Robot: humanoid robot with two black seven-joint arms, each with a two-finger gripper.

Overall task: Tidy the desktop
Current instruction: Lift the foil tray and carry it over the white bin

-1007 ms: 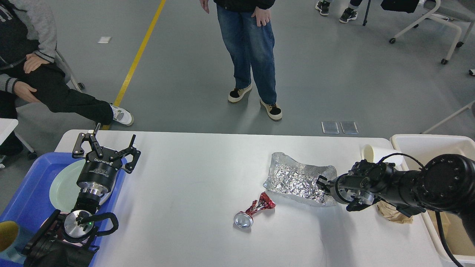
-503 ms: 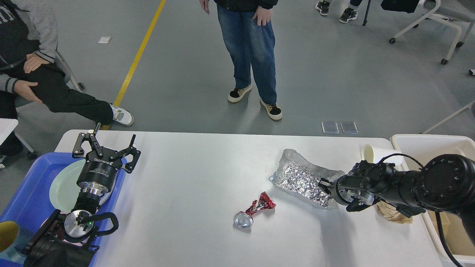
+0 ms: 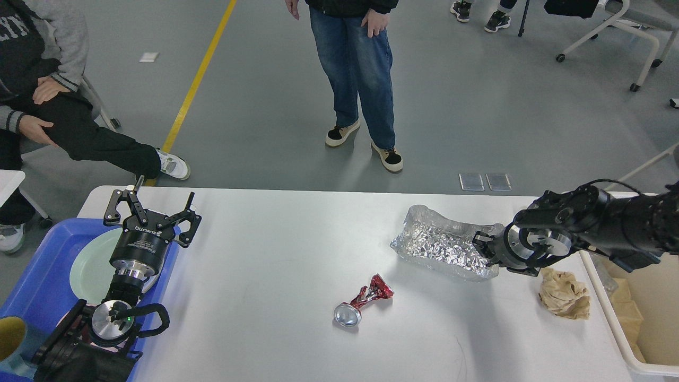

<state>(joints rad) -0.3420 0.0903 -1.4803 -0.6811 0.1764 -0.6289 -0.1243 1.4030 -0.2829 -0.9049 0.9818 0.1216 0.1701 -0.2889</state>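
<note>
- the right hand (image 3: 485, 253) is clamped on the near right end of the crumpled foil tray (image 3: 443, 243), which lies with its long axis running left and away from that hand; its far end looks slightly raised off the table (image 3: 276, 276).
- the cream bin (image 3: 626, 339) sits just off the table's right edge, on the arm's own side, so the likely carry is rightward.
- the left hand (image 3: 151, 212) hovers well apart at the left, fingers spread wide and empty, above the pale plate (image 3: 87, 265) in the blue tray (image 3: 37, 281).
- the crushed red can (image 3: 363, 302) lies mid-table, nearer the right hand; the brown paper wad (image 3: 565, 294) sits just beside the right arm.
- the right hand's fingertips are dark against the foil, so how deep the pinch goes is hard to make out; the bin's inside is mostly cut off.
</note>
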